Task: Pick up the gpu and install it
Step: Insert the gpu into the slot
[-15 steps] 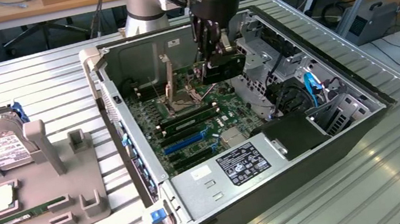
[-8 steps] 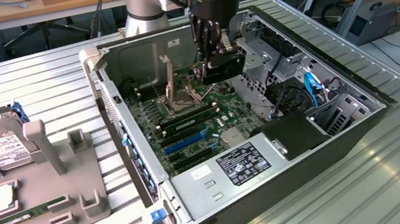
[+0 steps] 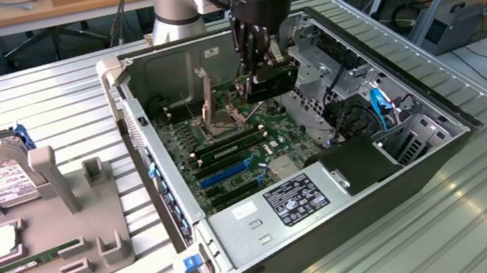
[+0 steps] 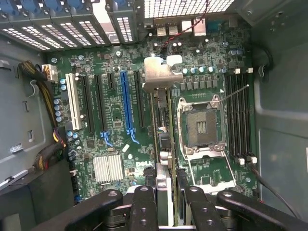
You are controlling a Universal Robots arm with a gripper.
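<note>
Jaws clamped on the gpu (image 4: 161, 110), card edge-on between them, hanging above the motherboard (image 4: 115, 115)

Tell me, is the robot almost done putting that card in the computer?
About halfway. Done: the gpu is picked up and clamped in the gripper. In hand: it hangs over the motherboard inside the open case. Left: the card is not seated in any slot yet, and the long blue slot is bare.
</note>
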